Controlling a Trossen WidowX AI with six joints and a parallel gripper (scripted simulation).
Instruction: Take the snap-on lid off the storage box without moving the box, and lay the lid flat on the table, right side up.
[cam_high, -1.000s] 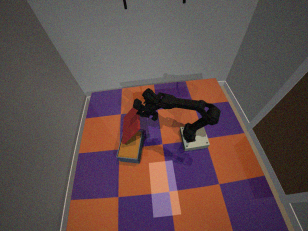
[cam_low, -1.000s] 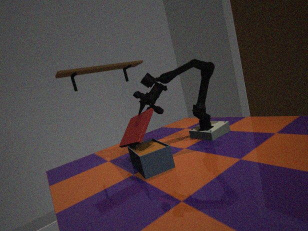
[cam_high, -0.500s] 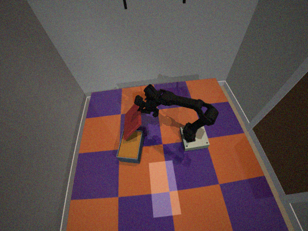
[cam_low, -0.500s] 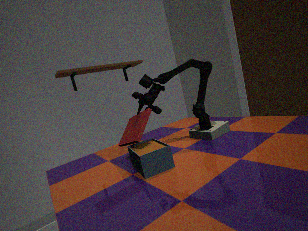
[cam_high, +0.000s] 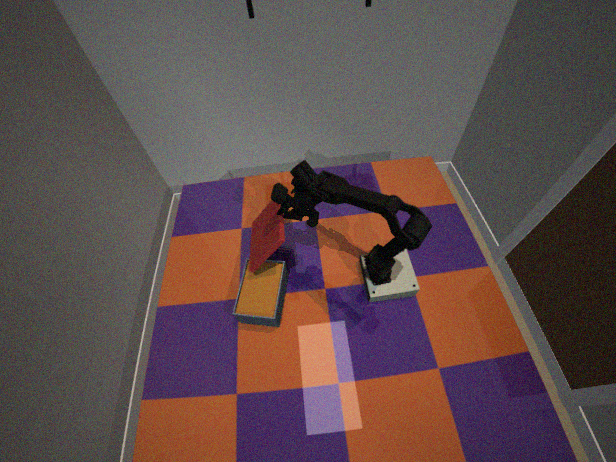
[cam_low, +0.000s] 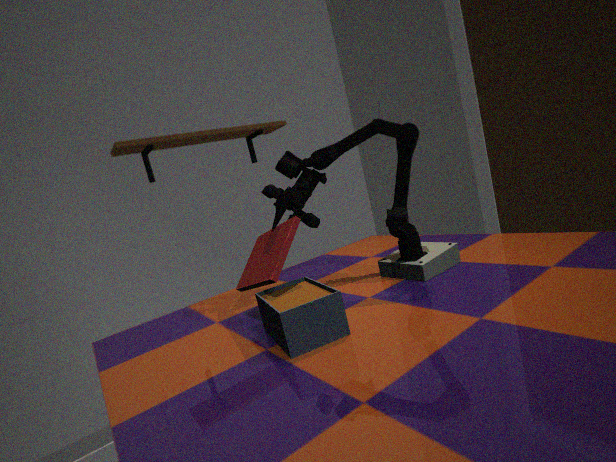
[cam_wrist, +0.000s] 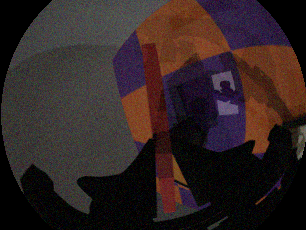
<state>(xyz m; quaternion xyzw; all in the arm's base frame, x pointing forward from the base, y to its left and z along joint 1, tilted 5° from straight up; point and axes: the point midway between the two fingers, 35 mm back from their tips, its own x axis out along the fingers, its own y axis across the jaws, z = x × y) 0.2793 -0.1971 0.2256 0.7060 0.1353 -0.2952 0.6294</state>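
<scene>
The red lid (cam_high: 267, 235) (cam_low: 270, 252) (cam_wrist: 156, 100) is off the box and hangs in the air, steeply tilted, with its lower edge near the box's far end. In the wrist view it shows edge-on between the fingers. My gripper (cam_high: 282, 210) (cam_low: 286, 222) (cam_wrist: 160, 140) is shut on the lid's upper edge. The storage box (cam_high: 257, 320) (cam_low: 320, 325) stands upright on the table, blue-grey outside, open at the top, with an orange-yellow surface inside its rim. In the exterior view a gap shows between lid and box. The lid's far face is hidden there.
The table (cam_high: 195, 335) (cam_low: 415, 340) has orange and purple squares. The arm's pale base (cam_high: 392, 290) (cam_low: 440, 262) stands right of the box. A wooden shelf (cam_low: 200, 137) is on the wall behind the table. The table's left edge runs beyond the box.
</scene>
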